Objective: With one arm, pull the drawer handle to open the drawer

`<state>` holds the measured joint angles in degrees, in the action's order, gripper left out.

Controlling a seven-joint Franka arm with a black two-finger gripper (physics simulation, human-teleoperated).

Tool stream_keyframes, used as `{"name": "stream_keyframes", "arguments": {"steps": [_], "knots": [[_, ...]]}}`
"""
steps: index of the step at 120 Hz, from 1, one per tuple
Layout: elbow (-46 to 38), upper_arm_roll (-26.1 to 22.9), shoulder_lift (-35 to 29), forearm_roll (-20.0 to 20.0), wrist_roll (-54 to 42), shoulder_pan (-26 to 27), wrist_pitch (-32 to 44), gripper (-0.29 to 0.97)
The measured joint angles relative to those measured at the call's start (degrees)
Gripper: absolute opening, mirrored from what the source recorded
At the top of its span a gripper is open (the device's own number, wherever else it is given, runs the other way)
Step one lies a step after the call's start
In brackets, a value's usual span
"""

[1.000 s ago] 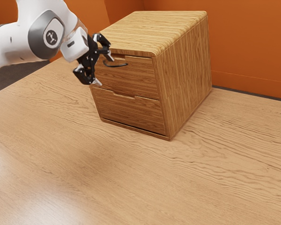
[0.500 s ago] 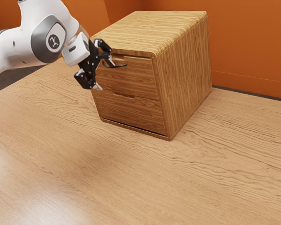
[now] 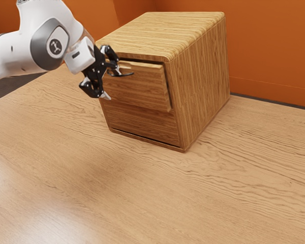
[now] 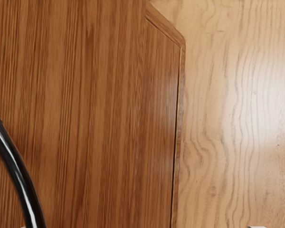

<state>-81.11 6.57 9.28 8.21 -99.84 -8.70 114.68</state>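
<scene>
A wooden two-drawer cabinet stands on the table. Its top drawer sticks out a little from the cabinet front, while the lower drawer is flush. The top drawer's black curved handle shows close up as a glossy arc in the wrist view, against the drawer front. My gripper is at the handle with its fingers spread wide. The upper finger hooks against the handle and the lower finger hangs free below, so the gripper is open.
The wooden tabletop stretches wide in front of the cabinet and toward the exterior view's right. An orange wall stands behind the cabinet. My white arm comes in from the exterior view's upper left.
The top drawer has slid out from flush, toward the exterior view's left. My hand has drawn back that way with the handle hooked on its upper finger.
</scene>
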Motion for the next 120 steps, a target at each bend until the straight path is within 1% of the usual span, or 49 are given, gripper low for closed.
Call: {"name": "stream_keyframes", "arguments": {"steps": [16, 43, 59, 82, 95, 120], "knots": [[-1.2, 0.0, -0.5, 0.0, 0.0, 0.1, 0.0, 0.54], [-3.9, -0.1, -3.3, -0.1, 0.0, 0.0, 0.0, 0.49], [-6.1, 0.0, -4.7, -0.2, 0.0, -0.1, 0.2, 0.52], [-9.2, 0.0, -7.7, -0.3, 0.1, -0.1, 0.6, 0.49], [-11.6, -0.2, -9.4, -0.3, 0.1, -0.4, 1.0, 0.52], [-15.3, 0.4, -12.4, -0.4, 0.1, 0.0, 2.1, 0.48]]}}
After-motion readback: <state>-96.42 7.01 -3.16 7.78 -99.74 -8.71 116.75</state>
